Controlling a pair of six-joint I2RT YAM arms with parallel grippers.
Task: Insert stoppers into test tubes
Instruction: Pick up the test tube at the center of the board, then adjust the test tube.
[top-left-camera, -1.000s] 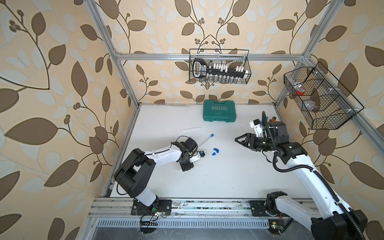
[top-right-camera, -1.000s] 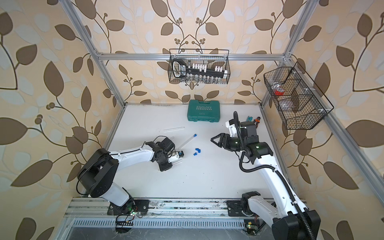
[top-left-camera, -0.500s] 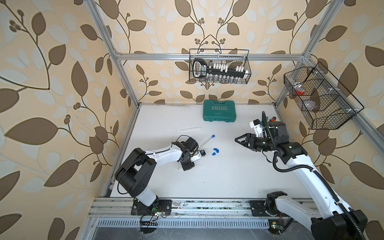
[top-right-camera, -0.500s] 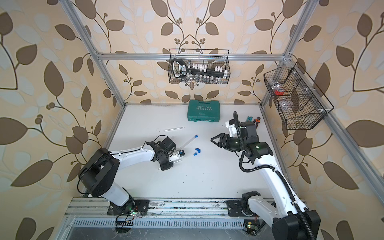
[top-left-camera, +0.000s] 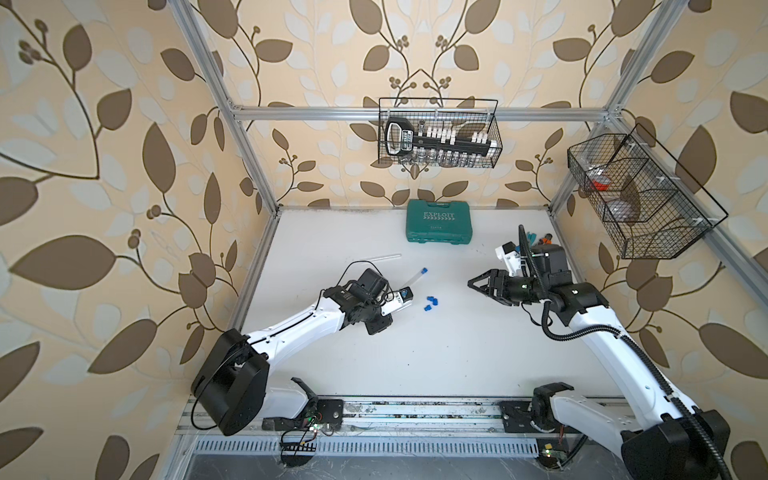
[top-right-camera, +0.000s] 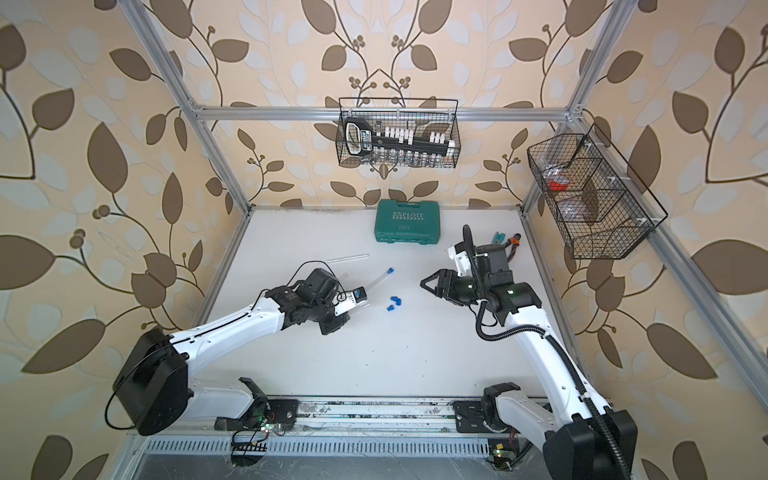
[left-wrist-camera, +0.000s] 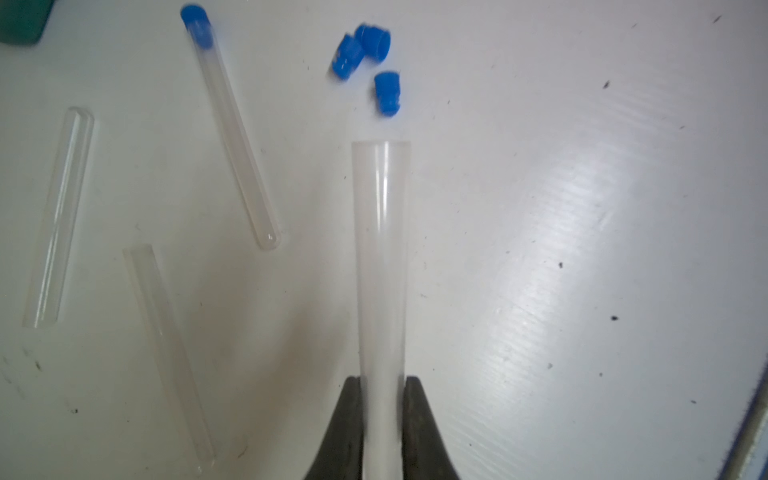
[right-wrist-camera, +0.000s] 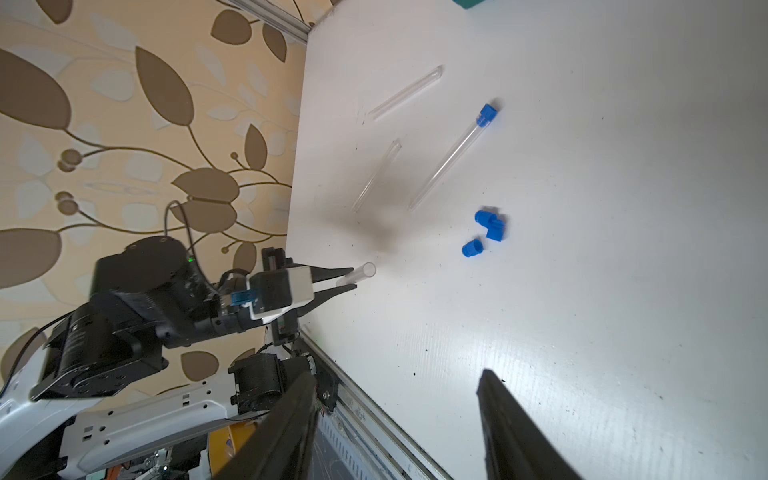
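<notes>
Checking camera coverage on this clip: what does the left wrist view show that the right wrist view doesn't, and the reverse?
Left wrist only: the grip up close, with the fingers of the left end effector pressed against both sides of the held tube.
Right wrist only: the right end effector, open and empty, and the left arm seen from outside.
Both: three loose stoppers, the stoppered tube and two empty tubes lying on the table.

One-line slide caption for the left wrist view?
Left gripper shut on an open test tube, three loose blue stoppers beyond its mouth, one stoppered tube nearby.
</notes>
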